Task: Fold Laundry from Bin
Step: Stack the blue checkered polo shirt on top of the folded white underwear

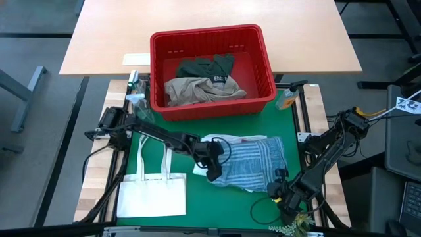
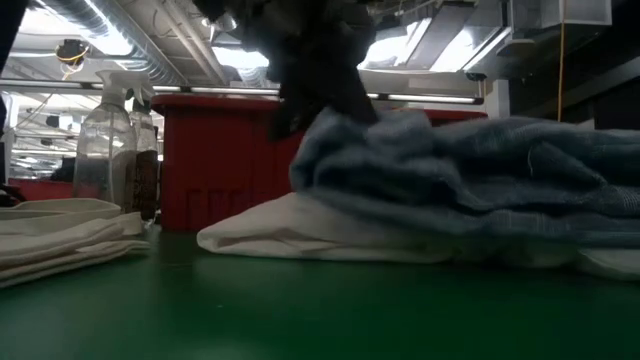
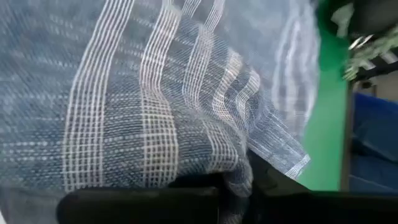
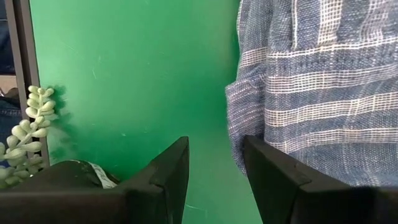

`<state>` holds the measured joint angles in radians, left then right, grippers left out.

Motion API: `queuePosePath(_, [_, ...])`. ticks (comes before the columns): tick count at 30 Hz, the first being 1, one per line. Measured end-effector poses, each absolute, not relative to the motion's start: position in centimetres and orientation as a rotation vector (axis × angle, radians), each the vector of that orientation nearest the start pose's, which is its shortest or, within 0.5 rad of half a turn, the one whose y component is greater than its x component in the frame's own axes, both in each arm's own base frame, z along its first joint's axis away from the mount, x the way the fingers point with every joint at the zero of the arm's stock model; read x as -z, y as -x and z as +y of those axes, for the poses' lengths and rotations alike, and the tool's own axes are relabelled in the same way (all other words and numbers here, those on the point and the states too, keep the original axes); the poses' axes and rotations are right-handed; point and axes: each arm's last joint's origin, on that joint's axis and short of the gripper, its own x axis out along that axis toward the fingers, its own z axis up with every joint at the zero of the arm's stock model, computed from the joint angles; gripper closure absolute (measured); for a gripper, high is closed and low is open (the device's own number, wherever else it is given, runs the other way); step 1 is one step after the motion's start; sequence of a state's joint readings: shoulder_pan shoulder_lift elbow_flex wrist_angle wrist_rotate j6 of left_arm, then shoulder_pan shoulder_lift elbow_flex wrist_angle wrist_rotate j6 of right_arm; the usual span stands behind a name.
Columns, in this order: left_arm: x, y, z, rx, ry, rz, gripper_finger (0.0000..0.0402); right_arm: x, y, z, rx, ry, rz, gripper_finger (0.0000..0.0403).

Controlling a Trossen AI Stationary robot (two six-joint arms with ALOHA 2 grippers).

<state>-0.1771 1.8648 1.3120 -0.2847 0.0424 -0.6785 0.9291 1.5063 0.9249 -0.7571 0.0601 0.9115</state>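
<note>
Striped garment: a blue-and-white striped woven cloth piece (image 1: 253, 161), loose-weave and rumpled, lies in a soft heap on the green mat (image 1: 197, 210), right of its centre and towards the near edge; a white cloth piece (image 1: 214, 140) shows under its left side.
Left gripper: the left gripper (image 1: 212, 158) sits at the heap's left edge, fingers closed on a fold of the striped cloth; in its wrist view the weave fills the picture and bunches down between the dark fingers.
Right gripper: the right gripper (image 4: 214, 171) hangs low at the mat's near right corner, jaws apart and holding nothing, the garment's hem just beside one finger.
Step in hand: judged as taking hold of the striped garment to pull it flat before folding; no fold is made yet.
Next move: it likely calls for the right gripper to pinch the near hem, so the two arms can stretch the cloth apart; thin, limp fabric will sag and may drag the white piece with it.
Bin: the rectangular red plastic basket with slotted sides (image 1: 266, 62) stands at the mat's far edge, with a beige crumpled garment (image 1: 197, 89) and a dark green one (image 1: 210, 68) inside.
Other things: a flat white tote bag with handles (image 1: 154, 194) at the near left corner; a clear spray bottle (image 2: 103, 140) left of the basket.
</note>
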Motion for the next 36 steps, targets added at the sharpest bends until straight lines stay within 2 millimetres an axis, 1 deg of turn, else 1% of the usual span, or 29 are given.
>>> queuePosePath(5, [-23.8, -39.8, -5.6, -0.112, 0.557, 0.896, 0.0395, -18.9, -15.9, 21.0, -0.122, -0.106, 1.377, 0.0249])
queuePosePath(10, [-26.7, -39.0, -4.1, -0.165, 0.513, 1.002, 0.0397, -18.9, -16.0, 21.0, -0.110, -0.101, 1.341, 0.0249])
queuePosePath(13, [-27.7, -38.6, -3.8, -0.186, 0.480, 1.054, 0.0398, -19.0, -16.3, 21.2, -0.110, -0.111, 1.295, 0.0249])
queuePosePath(17, [-28.1, -38.4, -3.7, -0.222, 0.453, 1.059, 0.0399, -19.1, -16.6, 21.5, -0.121, -0.131, 1.252, 0.0249])
queuePosePath(21, [-27.9, -38.2, -3.5, -0.260, 0.407, 1.075, 0.0399, -19.2, -16.8, 21.6, -0.118, -0.136, 1.217, 0.0249])
queuePosePath(22, [-27.6, -38.1, -3.5, -0.273, 0.394, 1.081, 0.0399, -19.2, -16.8, 21.6, -0.110, -0.132, 1.208, 0.0249])
queuePosePath(26, [-25.7, -37.5, -3.3, -0.323, 0.363, 1.137, 0.0395, -19.2, -17.0, 21.5, -0.070, -0.109, 1.156, 0.0249])
queuePosePath(29, [-23.9, -37.0, -3.2, -0.353, 0.339, 1.169, 0.0393, -19.3, -17.1, 21.3, -0.010, -0.074, 1.082, 0.0249])
queuePosePath(32, [-22.2, -36.2, -2.9, -0.419, 0.282, 1.202, 0.0392, -19.4, -17.3, 21.1, 0.045, -0.042, 1.009, 0.0249])
queuePosePath(36, [-20.4, -35.6, -2.4, -0.503, 0.219, 1.199, 0.0391, -19.4, -17.4, 21.0, 0.060, -0.032, 0.989, 0.0249])
